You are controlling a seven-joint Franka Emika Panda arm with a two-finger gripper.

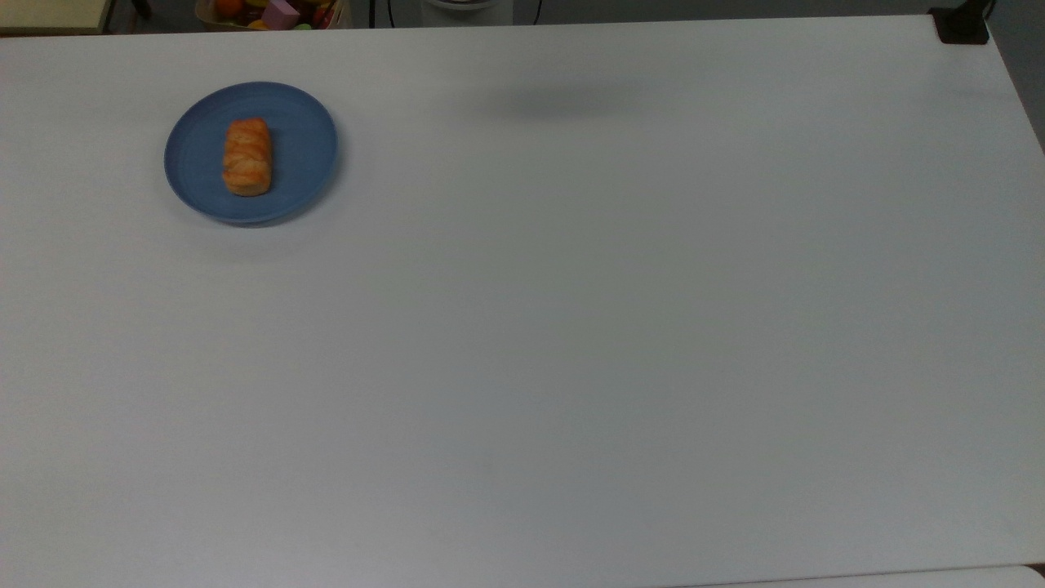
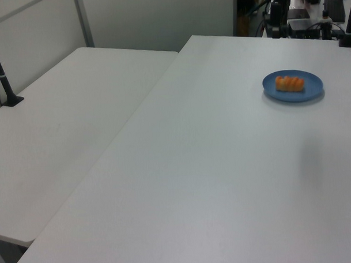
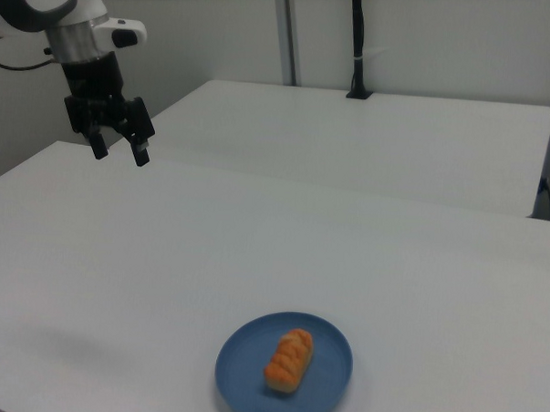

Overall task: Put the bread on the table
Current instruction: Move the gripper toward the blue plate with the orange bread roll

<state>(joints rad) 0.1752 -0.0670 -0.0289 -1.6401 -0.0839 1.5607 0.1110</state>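
The small golden-orange braided bread roll (image 1: 247,157) is lying at the middle of the round blue plate (image 1: 302,147), which is sitting near the far left corner of the large white table (image 1: 571,327) in the top view. In the right view, the black two-finger gripper (image 3: 119,153) is hanging high at the far left, well apart from the plate, fingers spread and holding nothing. Judging by this, the reach is only starting; next it needs to travel over the roll, descend and close across its narrow sides.
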